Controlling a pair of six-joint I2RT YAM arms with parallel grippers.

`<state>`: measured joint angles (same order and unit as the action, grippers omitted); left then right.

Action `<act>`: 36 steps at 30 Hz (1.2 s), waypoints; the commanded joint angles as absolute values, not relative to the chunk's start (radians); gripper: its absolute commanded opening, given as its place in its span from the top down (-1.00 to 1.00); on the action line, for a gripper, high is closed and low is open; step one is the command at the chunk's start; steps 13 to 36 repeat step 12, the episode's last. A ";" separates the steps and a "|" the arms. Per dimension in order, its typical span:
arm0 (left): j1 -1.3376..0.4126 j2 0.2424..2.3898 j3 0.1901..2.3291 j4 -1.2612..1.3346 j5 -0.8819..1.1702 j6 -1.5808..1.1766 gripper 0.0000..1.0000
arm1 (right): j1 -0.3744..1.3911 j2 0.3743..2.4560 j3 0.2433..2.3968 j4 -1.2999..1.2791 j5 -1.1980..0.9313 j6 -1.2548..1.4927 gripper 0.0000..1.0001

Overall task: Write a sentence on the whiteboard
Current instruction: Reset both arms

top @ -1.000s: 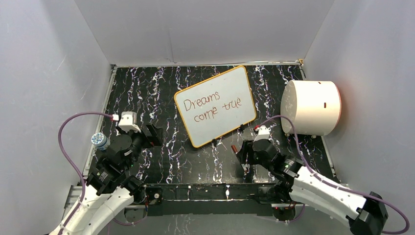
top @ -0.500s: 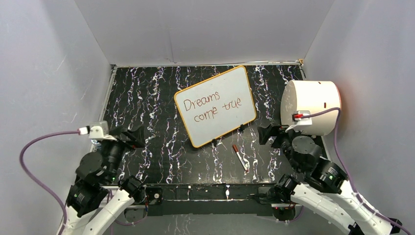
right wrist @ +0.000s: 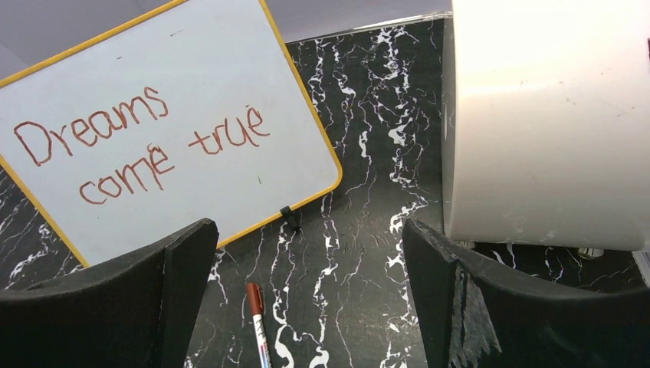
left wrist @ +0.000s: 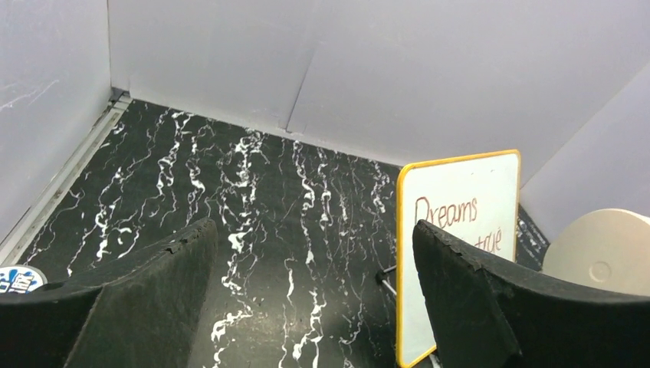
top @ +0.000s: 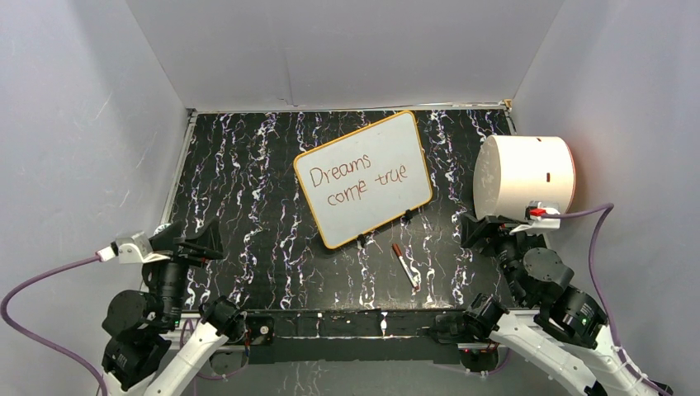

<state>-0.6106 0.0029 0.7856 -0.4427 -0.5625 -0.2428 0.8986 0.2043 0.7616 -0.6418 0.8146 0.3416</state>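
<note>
The whiteboard [top: 364, 177] lies tilted on the black marbled table, orange-rimmed, with "Dreams come true" written on it in red-brown; it also shows in the left wrist view [left wrist: 458, 230] and the right wrist view [right wrist: 153, 130]. A capped red-brown marker [top: 404, 265] lies loose on the table just below the board, also seen as marker [right wrist: 257, 322]. My left gripper [top: 196, 241] stands open at the near left, nothing between its fingers. My right gripper [top: 479, 231] stands open at the near right beside the cylinder, holding nothing.
A big white cylinder [top: 524, 181] lies on its side at the right, close to my right gripper. A small blue-and-white disc [left wrist: 17, 280] sits at the table's left edge. Grey walls enclose the table on three sides.
The right gripper opened and left the marker on the table, then pulled back to the right. The left arm drew back toward the near left corner.
</note>
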 commanded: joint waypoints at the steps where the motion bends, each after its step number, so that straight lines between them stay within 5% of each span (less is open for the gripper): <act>1: -0.607 0.005 0.747 -0.397 -0.609 -0.247 -0.89 | 0.897 0.177 0.752 -0.579 0.842 0.315 -0.97; 36: -0.607 0.004 0.715 -0.360 -0.619 -0.266 -0.89 | 0.897 0.181 0.748 -0.576 0.845 0.323 -0.97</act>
